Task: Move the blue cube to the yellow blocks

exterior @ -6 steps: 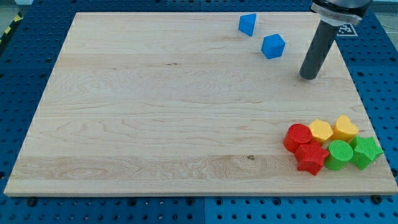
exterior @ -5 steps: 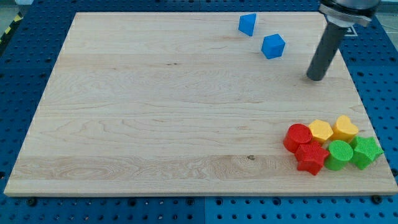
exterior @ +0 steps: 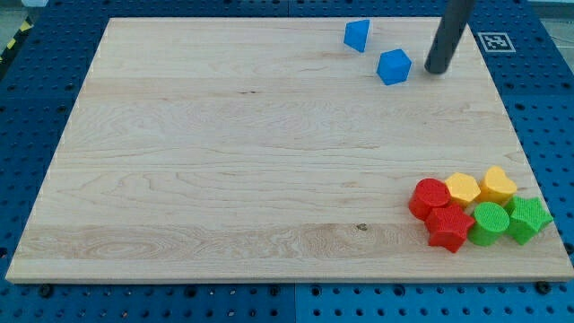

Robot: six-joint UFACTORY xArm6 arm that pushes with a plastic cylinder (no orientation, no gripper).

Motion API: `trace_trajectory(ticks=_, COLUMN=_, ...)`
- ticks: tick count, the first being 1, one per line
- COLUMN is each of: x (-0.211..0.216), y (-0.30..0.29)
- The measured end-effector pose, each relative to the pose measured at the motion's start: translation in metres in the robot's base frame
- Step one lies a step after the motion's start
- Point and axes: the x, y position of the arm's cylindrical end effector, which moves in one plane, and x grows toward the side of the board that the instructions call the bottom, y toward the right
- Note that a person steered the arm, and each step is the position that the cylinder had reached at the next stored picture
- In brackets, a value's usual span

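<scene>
No claw is fitted on this arm, so there is nothing to be standing apart or clamped. The rod is ending in my tip (exterior: 437,70), which is resting on the worktop (exterior: 224,179) just beside the blue cube (exterior: 394,67), at the cube's 3 o'clock, with a thin strip of wood showing between them.

A second blue block (exterior: 357,35) is lying near the cube at its 11 o'clock (its shape is looking more like a wedge than a cube, but I cannot be sure). The two yellow blocks, one roughly six-sided (exterior: 463,187) and one heart-like (exterior: 497,184), are sitting well apart from the cube, at about its 5 o'clock. They are packed touching against a red cylinder (exterior: 430,197), a red star (exterior: 448,227), a green cylinder (exterior: 490,222) and a green star (exterior: 527,218).

As I judge it, the approach is what is going on now, and no pushing of the cube is happening yet. My tip is sitting on the wrong side for the push, so the next move is calling for a swing round to the cube's 11 o'clock face, slipping between the two blue pieces, and then a drive toward 5 o'clock.

The rod's upper part is being cut off by the view's top, and the arm itself is not showing at all.
</scene>
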Motion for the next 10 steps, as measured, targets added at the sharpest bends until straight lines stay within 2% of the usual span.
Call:
trace_trajectory(ticks=1, x=-0.039, y=-0.020)
trace_trajectory(ticks=2, x=-0.033, y=-0.063)
trace_trajectory(ticks=4, x=0.027, y=-0.056)
trace_trajectory(ticks=6, x=0.039, y=-0.059)
trace_trajectory(ticks=7, x=0.072, y=-0.060)
trace_trajectory(ticks=10, x=0.128, y=-0.052)
